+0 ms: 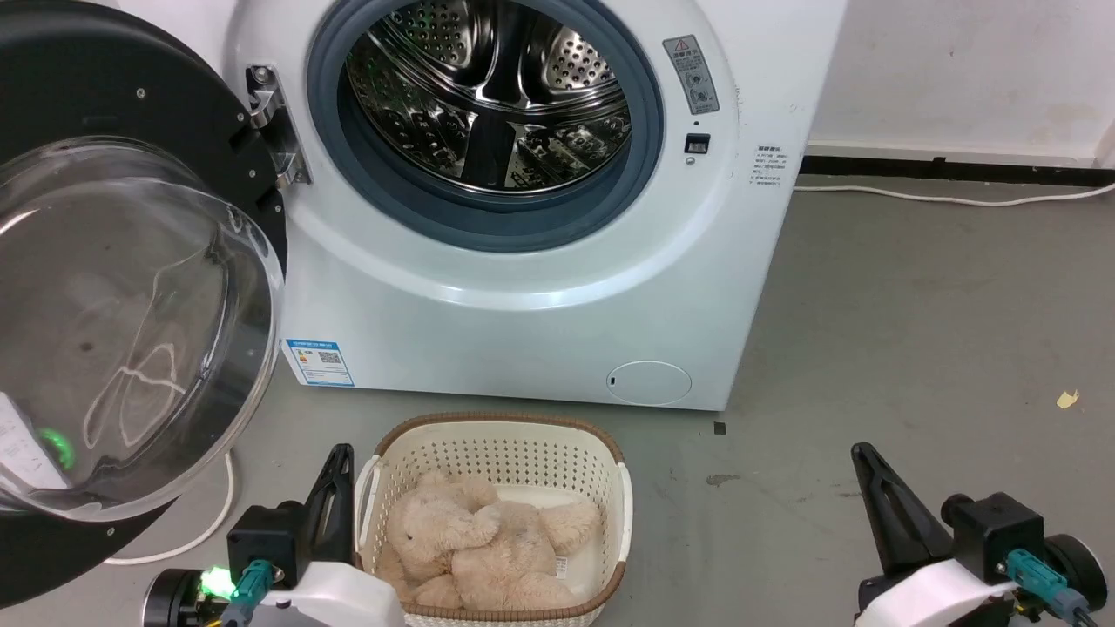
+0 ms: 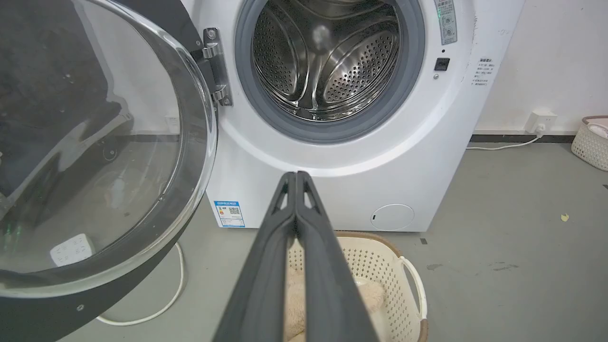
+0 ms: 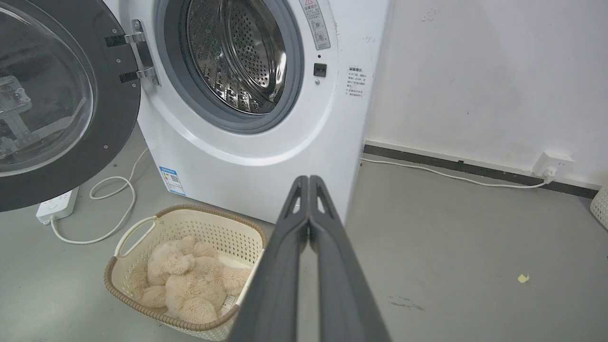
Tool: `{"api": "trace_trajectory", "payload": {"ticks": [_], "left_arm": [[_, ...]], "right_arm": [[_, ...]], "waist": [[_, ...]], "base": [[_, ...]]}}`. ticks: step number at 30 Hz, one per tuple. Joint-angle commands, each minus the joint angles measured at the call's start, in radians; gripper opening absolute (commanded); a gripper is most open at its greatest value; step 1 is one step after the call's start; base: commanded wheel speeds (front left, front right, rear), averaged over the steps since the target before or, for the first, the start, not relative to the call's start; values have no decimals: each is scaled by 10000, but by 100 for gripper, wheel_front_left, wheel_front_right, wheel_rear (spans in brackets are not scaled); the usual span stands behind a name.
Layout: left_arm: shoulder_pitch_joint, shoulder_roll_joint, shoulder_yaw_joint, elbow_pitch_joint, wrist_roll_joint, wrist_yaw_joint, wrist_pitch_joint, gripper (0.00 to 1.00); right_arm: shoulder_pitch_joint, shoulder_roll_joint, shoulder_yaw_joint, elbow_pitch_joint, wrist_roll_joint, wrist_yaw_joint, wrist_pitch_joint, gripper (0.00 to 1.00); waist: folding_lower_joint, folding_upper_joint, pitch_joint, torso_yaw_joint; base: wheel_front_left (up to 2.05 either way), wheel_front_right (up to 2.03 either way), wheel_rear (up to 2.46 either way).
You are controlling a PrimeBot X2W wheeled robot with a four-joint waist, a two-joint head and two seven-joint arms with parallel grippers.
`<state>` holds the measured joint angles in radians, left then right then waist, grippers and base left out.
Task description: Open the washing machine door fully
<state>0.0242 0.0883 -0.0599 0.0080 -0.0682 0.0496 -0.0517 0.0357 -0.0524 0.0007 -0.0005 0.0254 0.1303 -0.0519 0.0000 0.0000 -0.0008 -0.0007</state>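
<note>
With both finger pairs pressed together and holding nothing, the left gripper [image 2: 297,176] and the right gripper [image 3: 308,179] hang low in front of the machine, apart from every object. In the head view the left gripper sits at 7 o'clock and the right at 5 o'clock.

The washing machine door [image 1: 104,78] stands at 9 o'clock of the drum [image 1: 488,96]. It is swung wide on its hinge [image 1: 270,131], with the inner glass bowl facing the robot.

Judgement: the opening step appears complete or nearly so. Whether the hinge has reached its stop cannot be determined from these views. Any remaining travel calls for a left-gripper push on the door's inner face, directed away from the drum opening.

Obstructions:
- A basket [image 1: 523,461] holding a plush toy [image 1: 488,540] lies at 6 o'clock of the machine, just beside the left gripper.
- A white cable [image 2: 182,278] and a power strip [image 3: 57,211] lie on the floor under the door.

None appears to block the door's swing.
</note>
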Motion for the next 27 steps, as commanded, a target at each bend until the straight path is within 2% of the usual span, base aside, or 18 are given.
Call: {"api": "trace_trajectory", "payload": {"ticks": [1, 27], "left_arm": [[-120, -50, 82, -41, 119, -58, 64, 0], [-242, -381, 599, -80, 682, -496, 517, 0]], "right_arm": [[-135, 18, -8, 5, -87, 3, 69, 0], [-357, 22, -7, 5, -254, 4, 519, 0]], "waist": [[0, 0, 0, 1], [0, 0, 8, 7]], "base": [[0, 0, 0], [0, 0, 0]]}}
